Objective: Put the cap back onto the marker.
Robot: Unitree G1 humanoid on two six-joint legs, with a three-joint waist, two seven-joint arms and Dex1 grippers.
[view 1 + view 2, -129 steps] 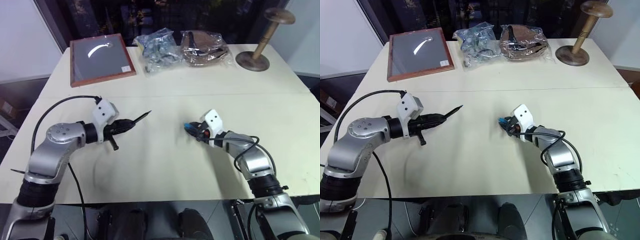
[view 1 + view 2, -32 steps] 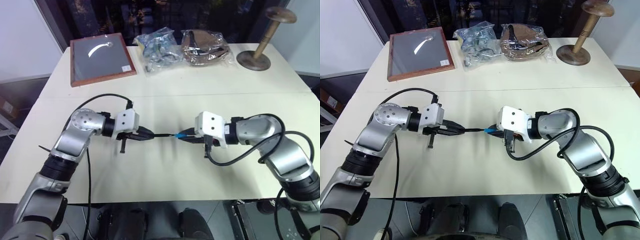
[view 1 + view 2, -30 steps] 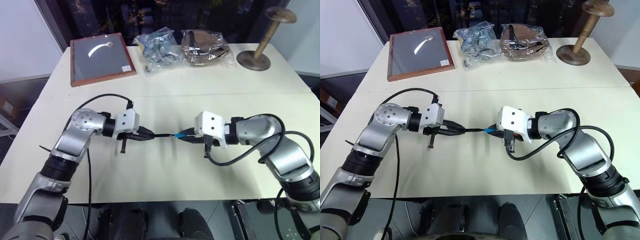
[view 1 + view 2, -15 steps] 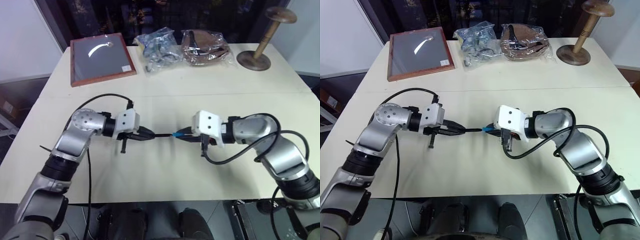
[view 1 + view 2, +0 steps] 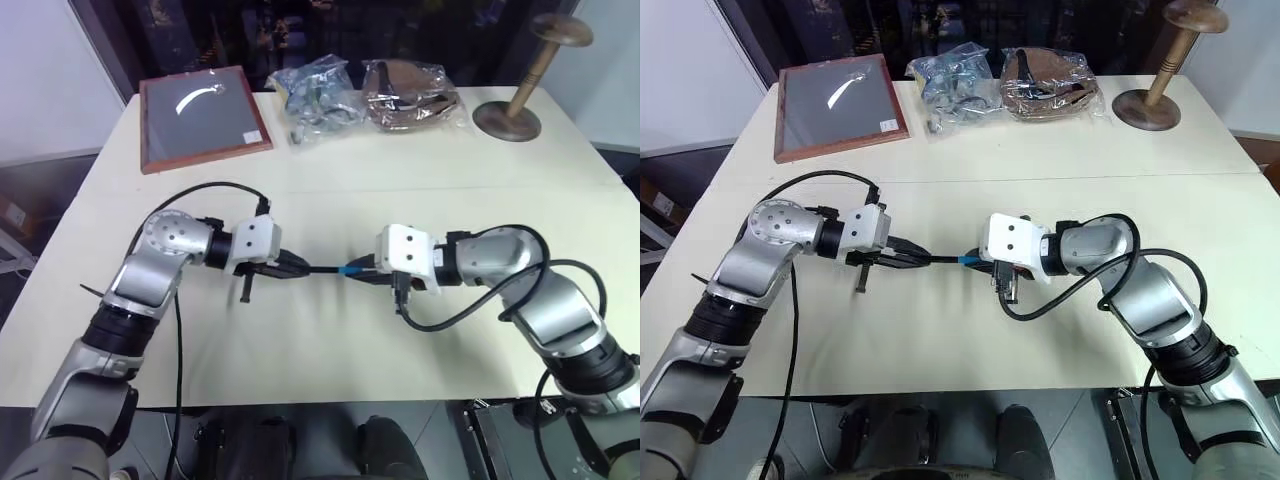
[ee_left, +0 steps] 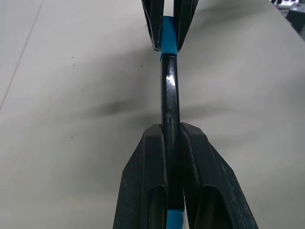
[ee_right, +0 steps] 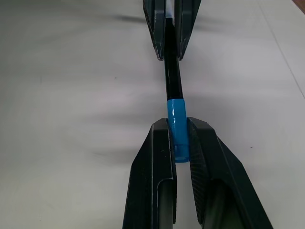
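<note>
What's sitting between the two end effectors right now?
The marker spans the gap, held by the left end effector, with the cap in the right end effector meeting its end, seen in both wrist views.

Framed board (image 5: 204,118), two plastic bags (image 5: 320,95), wooden stand (image 5: 520,85).

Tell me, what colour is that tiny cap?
Bright blue plastic cap, clearest in the right wrist view.

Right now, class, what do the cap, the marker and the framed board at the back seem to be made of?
The cap: probably plastic, smooth bright blue with a faint sheen.
The marker: likely glossy black plastic; it shows a sharp white highlight.
The framed board: reddish-brown wood-look frame around a grey panel whose bright reflection suggests glass or a glossy sheet.
</note>
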